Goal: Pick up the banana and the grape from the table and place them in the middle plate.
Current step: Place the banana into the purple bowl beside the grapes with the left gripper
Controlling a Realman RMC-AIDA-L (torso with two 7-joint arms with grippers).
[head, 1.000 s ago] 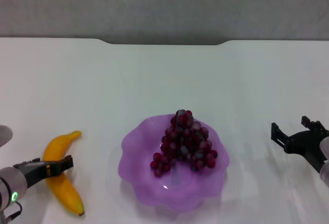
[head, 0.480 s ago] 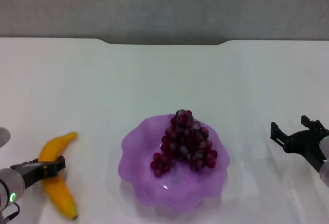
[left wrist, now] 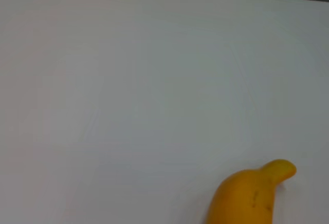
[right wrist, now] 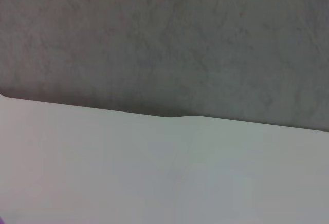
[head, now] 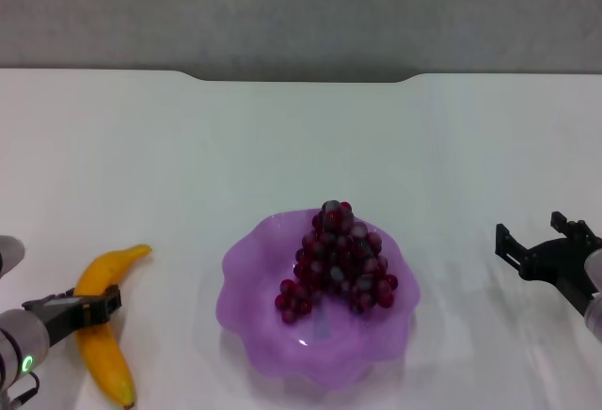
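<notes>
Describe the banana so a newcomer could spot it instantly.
Start at the purple scalloped plate holding the grapes, near the white table's front edge. Left of it lies the banana, under the left tool: the only yellow, curved thing.

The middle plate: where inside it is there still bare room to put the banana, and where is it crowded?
In the middle plate, the grape fills the centre and far part. Bare purple floor shows along the near rim and the left side. The banana lies on the table left of the plate, with the left gripper over it. The right gripper sits open, far right.
</notes>
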